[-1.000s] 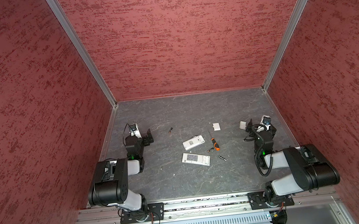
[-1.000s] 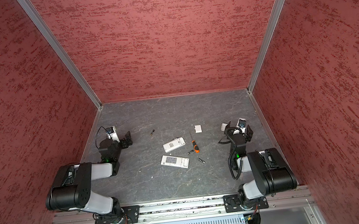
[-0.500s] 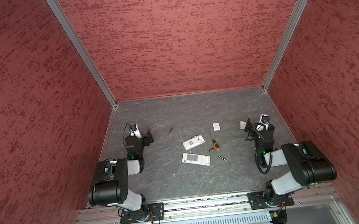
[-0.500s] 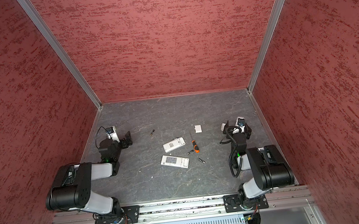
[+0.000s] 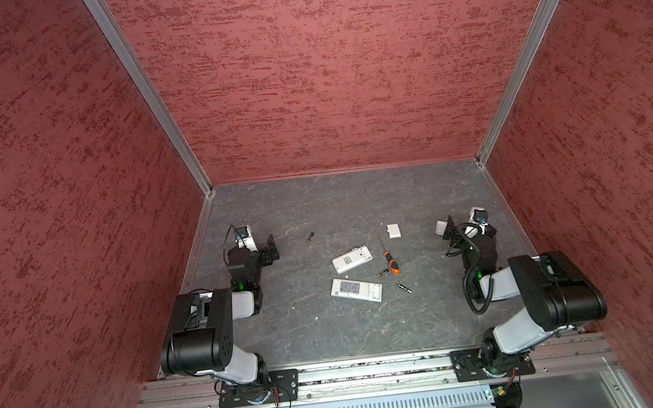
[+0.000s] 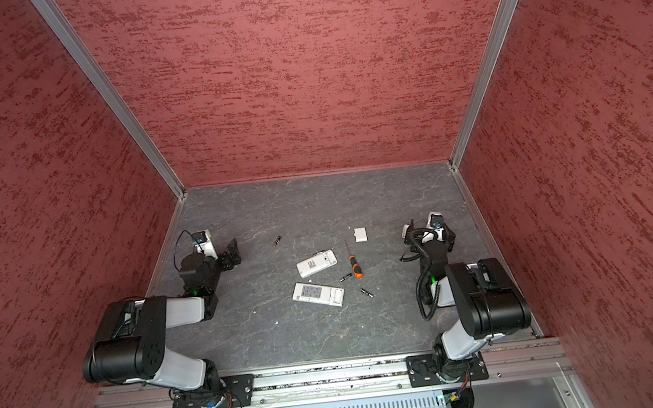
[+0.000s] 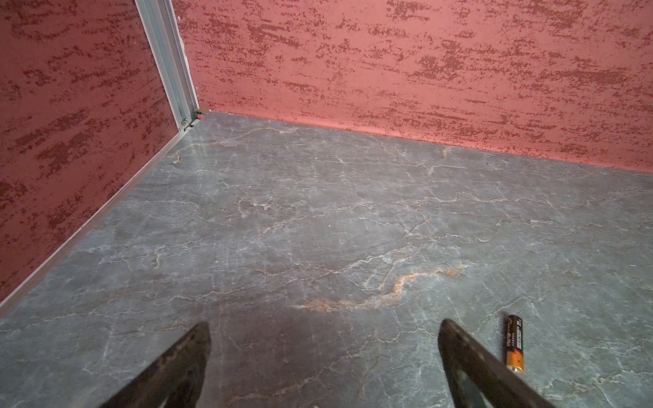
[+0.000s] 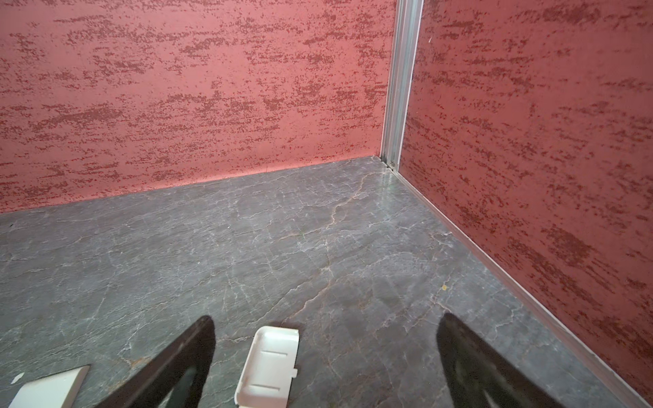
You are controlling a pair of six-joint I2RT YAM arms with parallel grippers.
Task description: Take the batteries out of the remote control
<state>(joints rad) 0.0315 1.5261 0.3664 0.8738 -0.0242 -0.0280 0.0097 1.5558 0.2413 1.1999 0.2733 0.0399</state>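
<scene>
Two white remote controls lie mid-table in both top views, one (image 5: 352,259) behind the other (image 5: 356,290), label sides up. Three small dark batteries lie loose: one (image 5: 310,238) toward the back left, one (image 5: 384,272) by the screwdriver, one (image 5: 404,288) right of the nearer remote. My left gripper (image 5: 272,249) rests open at the left, with the back-left battery (image 7: 514,344) just outside one finger (image 7: 470,356). My right gripper (image 8: 325,321) is open at the right, and a white cover (image 8: 268,367) lies on the table between its fingers, untouched.
An orange-and-black screwdriver (image 5: 390,262) lies right of the remotes. A second white cover (image 5: 393,231) sits behind it. Red walls close in the left, back and right sides of the grey table (image 5: 331,330). A metal rail (image 5: 377,369) runs along the front.
The right arm has shifted slightly inward and its wrist has turned a little. The left arm and the things on the table have stayed put.
</scene>
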